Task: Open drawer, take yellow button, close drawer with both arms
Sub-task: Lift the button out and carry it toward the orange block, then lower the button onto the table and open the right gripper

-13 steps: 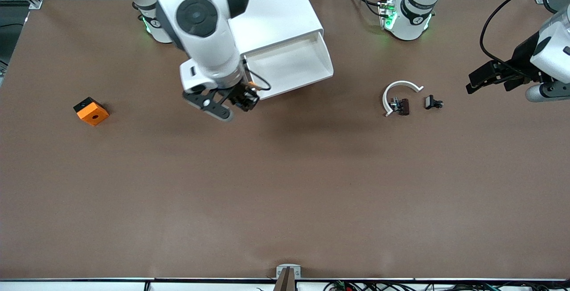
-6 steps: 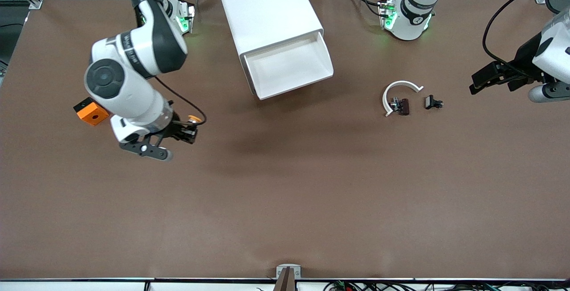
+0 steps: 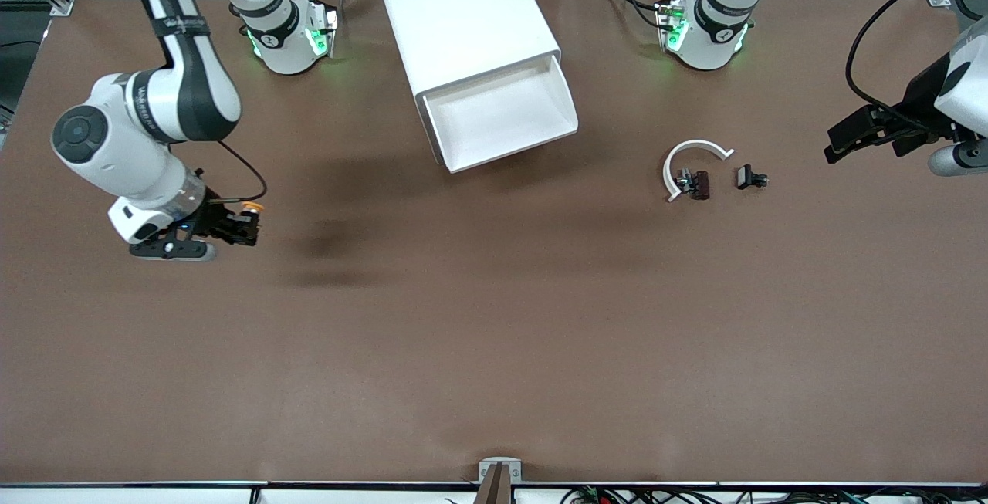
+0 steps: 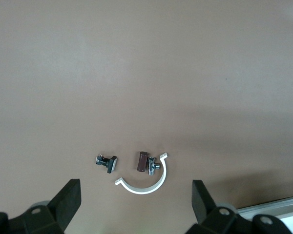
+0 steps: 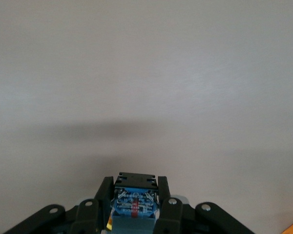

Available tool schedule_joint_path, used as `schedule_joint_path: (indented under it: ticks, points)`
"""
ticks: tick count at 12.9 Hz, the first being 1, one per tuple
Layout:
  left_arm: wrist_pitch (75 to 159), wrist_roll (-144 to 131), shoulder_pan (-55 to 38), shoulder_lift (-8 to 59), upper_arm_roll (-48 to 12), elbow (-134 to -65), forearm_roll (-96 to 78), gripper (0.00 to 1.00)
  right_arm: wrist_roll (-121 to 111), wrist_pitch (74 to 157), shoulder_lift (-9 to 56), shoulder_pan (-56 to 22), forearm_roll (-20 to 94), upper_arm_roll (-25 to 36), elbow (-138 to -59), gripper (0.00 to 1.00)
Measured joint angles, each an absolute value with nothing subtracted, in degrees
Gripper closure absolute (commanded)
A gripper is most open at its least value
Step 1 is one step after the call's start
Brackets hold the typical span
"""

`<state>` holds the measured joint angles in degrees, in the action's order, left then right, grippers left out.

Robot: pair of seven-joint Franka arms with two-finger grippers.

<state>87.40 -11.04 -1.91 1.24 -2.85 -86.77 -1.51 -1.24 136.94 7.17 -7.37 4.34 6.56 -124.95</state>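
Here the right end effector [image 3: 245,226] hangs in the air over bare tabletop [image 3: 494,350] toward the right arm's end, its fingers [image 5: 103,195] pinched tight on the button [image 3: 250,210]. In the front view the button's orange-yellow cap pokes out just past the black fingertips; in the right wrist view its dark blue body [image 5: 135,202] sits clamped between the two pads.

The drawer [image 3: 502,114] stands pulled out of the white cabinet [image 3: 463,14], and its pale tray shows nothing inside. The cabinet sits between the two arm bases, set at a slant, with the drawer's front edge turned toward the front camera.

The left end effector [image 3: 837,145] waits in the air over the left arm's end of the tabletop, with its fingers [image 4: 68,200] spread wide and nothing between them. The left wrist view looks down on a white curved ring [image 4: 144,183] lying flat on the tabletop, a small brown-and-metal part [image 4: 145,162] within its curve, and a small black part [image 4: 107,162] just beside the ring. In the front view these three lie nearer to the front camera than the left arm's base.
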Motion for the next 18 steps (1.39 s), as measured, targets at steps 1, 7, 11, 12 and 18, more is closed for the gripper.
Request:
schedule_joint_path:
  ticks: [1,7,11,12,18]
  points:
    - [87.21,-11.05,-1.91,1.25,-2.9,-86.9,-1.49,0.0,-3.97,139.57,7.37,-5.17,4.34,6.54,-126.4,1.0]
    - [87.23,-11.1,-1.94,1.24,-3.2,-87.59,-1.48,0.0,-10.84,151.42,15.33,1.42,4.28,6.43,-129.89,1.0]
    - [89.89,-11.1,-1.94,1.11,-3.49,-90.66,-1.48,0.0,-12.41,155.91,21.54,2.36,4.28,6.21,-129.86,1.0]
    - [90.52,-11.06,-1.94,1.11,-3.51,-91.32,-1.48,0.0,-12.43,156.79,22.66,2.36,4.28,5.95,-129.85,1.0]
    - [91.17,-11.04,-1.69,1.13,-3.5,-92.11,-1.15,0.0,-12.88,157.38,23.53,1.98,4.28,5.09,-129.61,0.0]
